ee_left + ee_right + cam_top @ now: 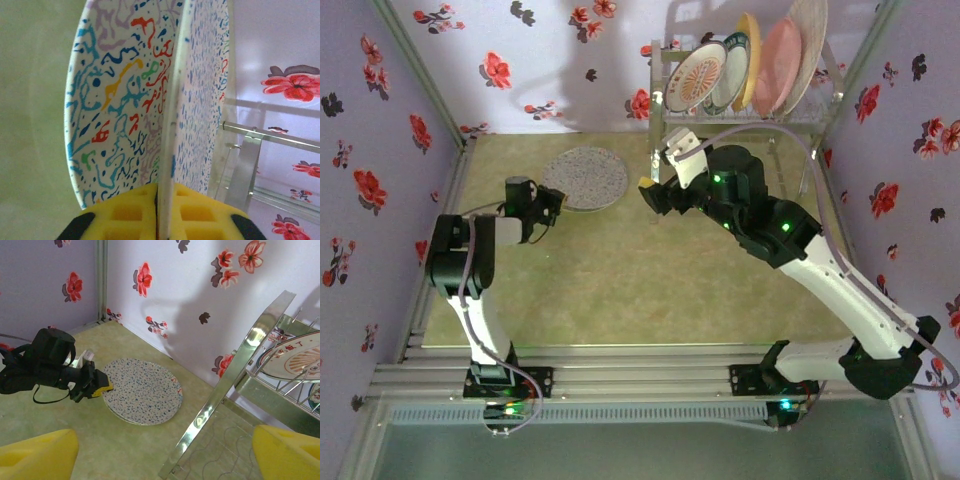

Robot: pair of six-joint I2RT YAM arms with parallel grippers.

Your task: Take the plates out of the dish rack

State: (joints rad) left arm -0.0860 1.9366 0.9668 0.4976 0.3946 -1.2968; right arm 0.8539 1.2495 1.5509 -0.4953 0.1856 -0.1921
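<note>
Left gripper (555, 205): closed on the rim of the speckled plate (585, 178); in the left wrist view my yellow pads (200, 215) sit one on each face of the rim.
Speckled plate: cream with blue specks on one face and coloured squiggles on the other. It lies level and low over the table (620, 290), far and left of centre, outside the rack. I cannot tell whether it rests on the surface.
Right gripper (663, 172): jaws wide apart, gripping nothing. I hold it above the table, just near of the dish rack (740, 118) and right of the speckled plate.
Dish rack: silver wire on tall legs, in the far right corner against the flowered wall.
Plates in rack: five, on edge between the dividers. From left to right: orange-patterned plate (695, 75), teal-rimmed plate (730, 70), yellow plate (748, 55), pink plate (778, 65), large cream plate (808, 40).
</note>
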